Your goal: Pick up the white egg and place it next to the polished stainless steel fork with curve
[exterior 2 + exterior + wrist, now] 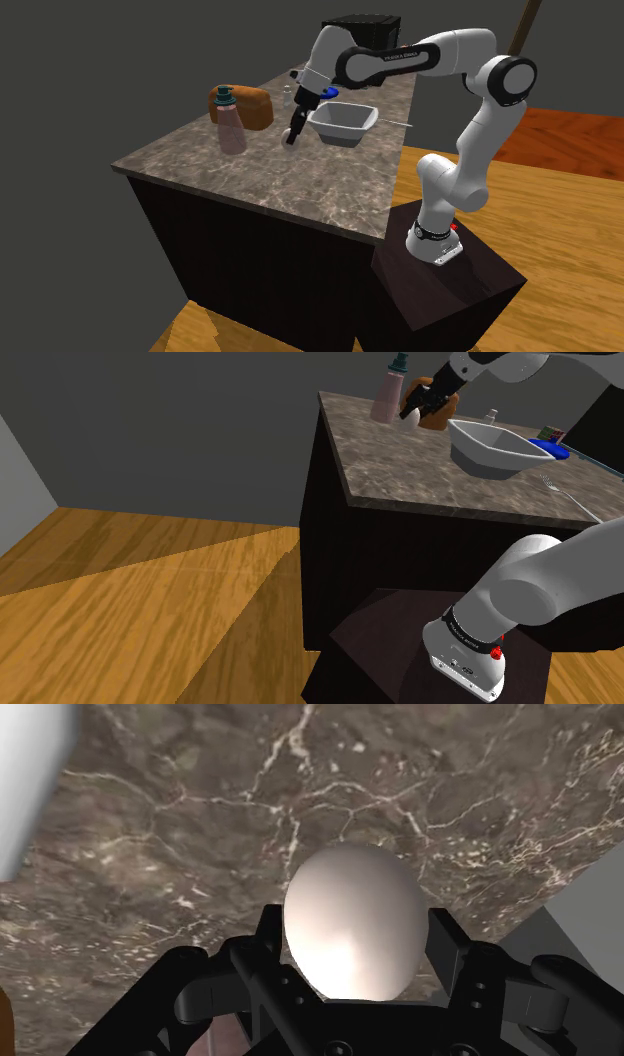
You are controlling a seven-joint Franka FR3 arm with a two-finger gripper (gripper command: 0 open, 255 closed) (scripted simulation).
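1. The gripper (294,133) is closed on the white egg (350,919). In the wrist view the two black fingers press its sides, and its narrower end points away from the hand.
2. The egg seems to hang a little above the marble counter (300,190), between the pink bottle (230,122) and the white bowl (342,123), and touches neither.
3. The fork (566,493) lies beyond the bowl from the gripper: toward the second exterior view's right and the shoulder view's lower right, near the counter edge closest to the stand (450,280).
4. The bowl sits squarely between the egg and the fork, so I judge the carry must pass over or around it.
5. The fork's long axis runs diagonally in the shoulder view, tines toward the bowl and handle toward the counter's edge. The bare counter along its side looks like the place to set the egg.
6. The arm rises from the stand, bends high at the elbow and reaches across the counter, with the hand pointing down at a slight tilt.
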